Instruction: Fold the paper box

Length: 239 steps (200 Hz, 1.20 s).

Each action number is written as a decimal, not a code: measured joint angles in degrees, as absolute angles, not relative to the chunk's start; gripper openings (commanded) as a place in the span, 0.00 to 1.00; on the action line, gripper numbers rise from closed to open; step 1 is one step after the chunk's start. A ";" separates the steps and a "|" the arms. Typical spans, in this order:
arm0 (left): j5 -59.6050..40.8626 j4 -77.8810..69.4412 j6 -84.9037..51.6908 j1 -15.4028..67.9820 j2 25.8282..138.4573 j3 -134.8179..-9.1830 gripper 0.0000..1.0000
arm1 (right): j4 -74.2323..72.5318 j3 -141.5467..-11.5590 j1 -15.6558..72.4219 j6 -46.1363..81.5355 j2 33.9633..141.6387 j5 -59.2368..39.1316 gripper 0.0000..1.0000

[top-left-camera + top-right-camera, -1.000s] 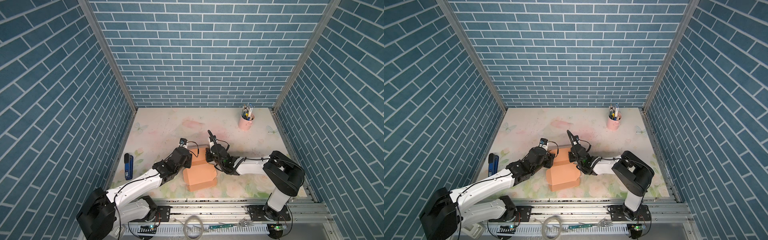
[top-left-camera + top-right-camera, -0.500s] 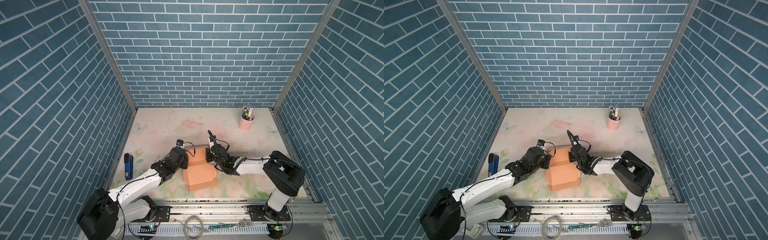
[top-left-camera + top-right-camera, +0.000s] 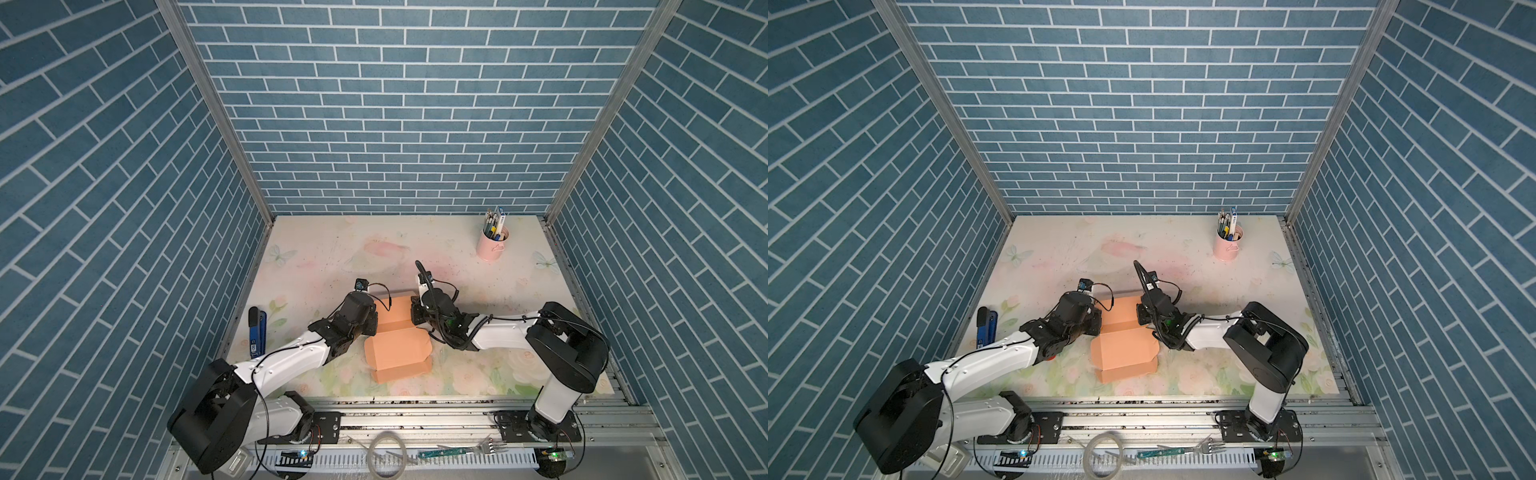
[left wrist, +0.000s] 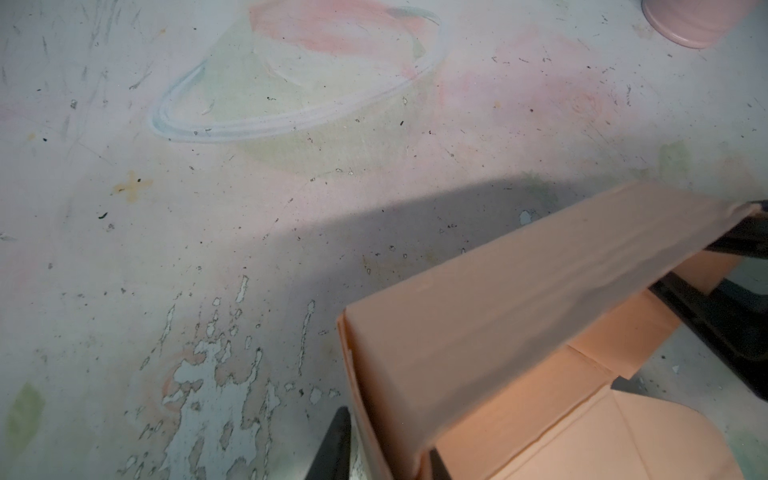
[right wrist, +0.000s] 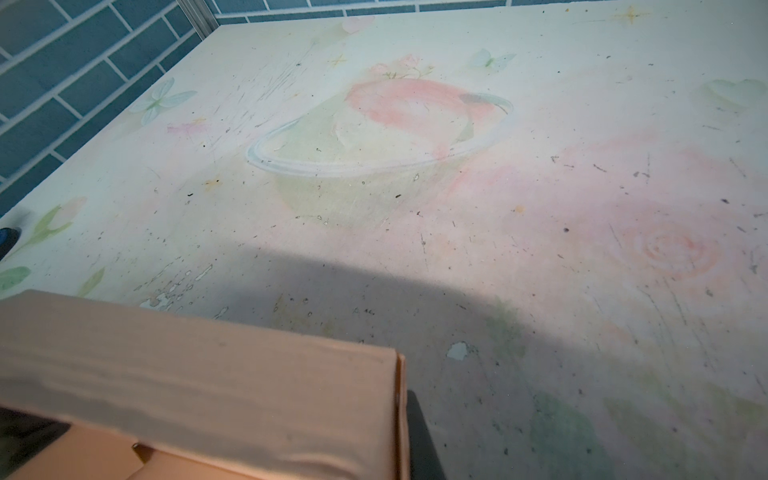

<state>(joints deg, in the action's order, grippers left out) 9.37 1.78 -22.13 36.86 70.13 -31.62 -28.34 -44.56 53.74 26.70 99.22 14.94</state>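
Observation:
The peach-orange paper box (image 3: 399, 351) (image 3: 1125, 353) lies near the table's front middle in both top views, its far walls raised and a rounded flap spread toward the front. My left gripper (image 3: 374, 322) (image 3: 1099, 322) is at the box's left end. In the left wrist view its jaws (image 4: 386, 436) straddle the end wall (image 4: 498, 316), still open with a thin gap beside the outer finger (image 4: 338, 444). My right gripper (image 3: 415, 318) (image 3: 1140, 316) is shut on the right end wall. In the right wrist view one finger (image 5: 419, 440) presses that wall (image 5: 249, 386); the other is hidden.
A pink cup of pens (image 3: 492, 245) (image 3: 1227, 245) stands at the back right, and its base (image 4: 698, 20) shows in the left wrist view. A blue stapler (image 3: 257, 332) lies by the left wall. A fork (image 3: 478, 449) and a ring of tubing (image 3: 388, 455) rest on the front rail.
My left gripper has come down at the box's left end, and its jaws have narrowed around the wall. The right gripper and the box have stayed put.

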 measured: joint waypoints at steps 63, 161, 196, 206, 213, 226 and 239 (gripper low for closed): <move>11.00 1.67 -21.91 36.86 70.19 -32.45 0.33 | -28.71 -44.56 53.74 26.72 99.22 14.96 0.00; 12.43 1.83 -21.85 36.86 69.21 -32.56 0.35 | -28.80 -44.56 53.74 26.72 99.24 14.94 0.00; 12.43 1.85 -21.85 36.86 69.08 -32.80 0.34 | -28.77 -44.56 53.74 26.72 99.26 14.94 0.00; 12.45 1.91 -21.89 36.86 69.10 -32.97 0.31 | -28.77 -44.56 53.74 26.72 99.26 14.94 0.00; 12.51 1.93 -21.93 36.86 69.10 -33.12 0.29 | -28.80 -44.56 53.74 26.72 99.26 14.94 0.00; 12.64 2.15 -21.87 36.86 69.12 -33.47 0.28 | -28.93 -44.56 53.74 26.72 99.26 14.92 0.00; 12.78 2.28 -21.89 36.86 69.12 -33.63 0.25 | -29.15 -44.56 53.74 26.72 99.26 14.92 0.00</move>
